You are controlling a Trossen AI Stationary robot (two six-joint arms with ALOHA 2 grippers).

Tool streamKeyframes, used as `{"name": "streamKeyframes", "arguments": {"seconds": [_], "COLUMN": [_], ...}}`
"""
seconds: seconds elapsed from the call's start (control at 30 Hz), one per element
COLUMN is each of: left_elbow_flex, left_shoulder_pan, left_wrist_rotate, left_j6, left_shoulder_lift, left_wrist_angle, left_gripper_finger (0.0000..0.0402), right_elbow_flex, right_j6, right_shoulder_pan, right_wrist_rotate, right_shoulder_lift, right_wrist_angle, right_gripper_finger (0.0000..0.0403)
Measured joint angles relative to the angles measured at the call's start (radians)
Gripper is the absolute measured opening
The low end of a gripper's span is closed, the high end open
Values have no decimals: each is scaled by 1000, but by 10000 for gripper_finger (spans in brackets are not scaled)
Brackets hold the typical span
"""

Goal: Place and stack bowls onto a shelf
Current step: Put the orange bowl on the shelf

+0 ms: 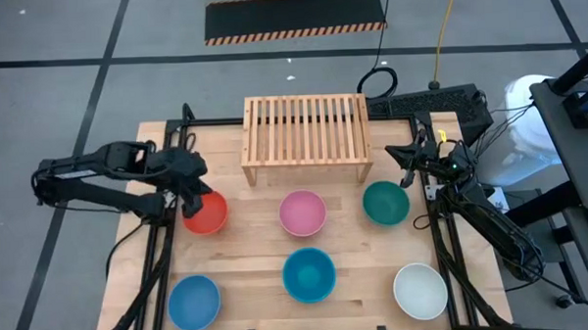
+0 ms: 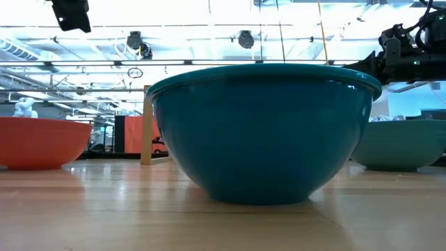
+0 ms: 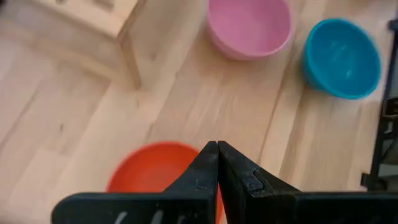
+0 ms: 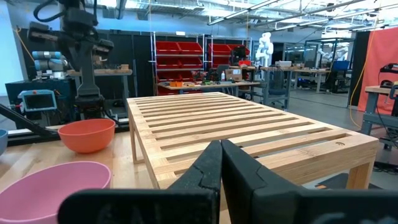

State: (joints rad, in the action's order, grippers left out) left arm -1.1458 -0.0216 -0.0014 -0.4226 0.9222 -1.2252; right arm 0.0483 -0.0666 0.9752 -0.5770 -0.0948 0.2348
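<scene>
Light-wood tabletop (image 1: 246, 201) is seen from above, w/ slatted shelf (image 1: 306, 135) stood at its far edge, centre; nothing is carried on the slats. Six bowls are set directly on the top in two rows, all well apart. Row nearer the shelf: red bowl (image 1: 205, 212), pink bowl (image 1: 303, 213), dark green bowl (image 1: 386, 202). Front row: light blue bowl (image 1: 194, 301), teal bowl (image 1: 309, 273), white bowl (image 1: 420, 290).

The desk (image 1: 249, 284) is pale, smooth wood with visible grain; the slatted shelf (image 1: 305, 125) is light, matt wood; the teal bowl (image 2: 261, 129) looks like smooth, glossy plastic
</scene>
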Motion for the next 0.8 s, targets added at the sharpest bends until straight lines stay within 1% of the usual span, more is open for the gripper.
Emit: {"name": "streamKeyframes", "arguments": {"seconds": [0.2,0.43,0.63,0.8], "left_elbow_flex": [0,0,1,40], "left_shoulder_pan": [0,0,0,0], "left_wrist_rotate": [1,-5,-56,-126], "left_j6": [-8,3,78,190], "left_shoulder_lift": [63,137,198,219], "left_wrist_angle": [-76,-194,-245,-238], "left_gripper_finger": [14,56,84,88], "right_elbow_flex": [0,0,0,0], "right_j6": [0,0,0,0], "right_shoulder_pan": [0,0,0,0], "right_wrist_rotate": [0,0,0,0], "right_shoulder_lift": [0,0,0,0], "right_wrist_angle": [0,0,0,10], "right_gripper_finger": [4,4,4,4]}}
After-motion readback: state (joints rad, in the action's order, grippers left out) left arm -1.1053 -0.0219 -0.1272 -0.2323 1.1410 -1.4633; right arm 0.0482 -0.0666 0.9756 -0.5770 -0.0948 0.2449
